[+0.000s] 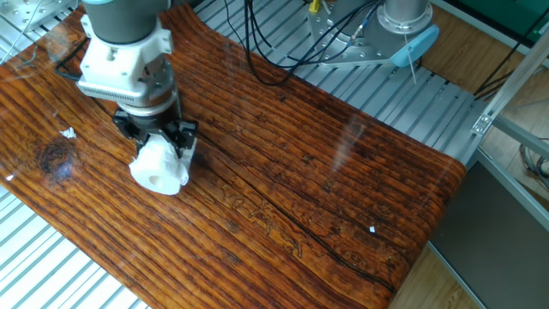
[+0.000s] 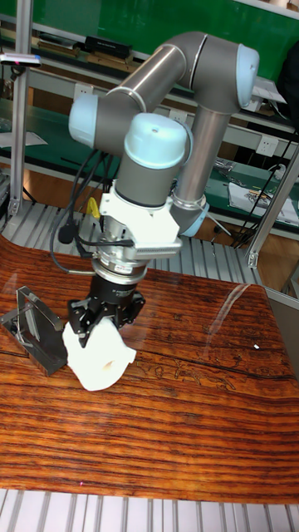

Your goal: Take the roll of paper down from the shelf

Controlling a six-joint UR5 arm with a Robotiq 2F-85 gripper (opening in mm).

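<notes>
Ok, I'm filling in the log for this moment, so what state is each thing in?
Gripper: shut on the roll of paper, pointing down over the table.
Roll of paper: held between the fingers, off the shelf, low over the table; whether it touches the wood cannot be told.
Shelf: on the table beside the roll, with nothing on it.
Table: wooden top, glossy.

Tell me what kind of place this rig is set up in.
Most likely a robotics lab or workshop bench. A grey UR-type arm works over a wood-grain table on a ribbed metal bench, cables trail behind, and aluminium framing stands beside it. Its gripper holds the roll of paper.
</notes>
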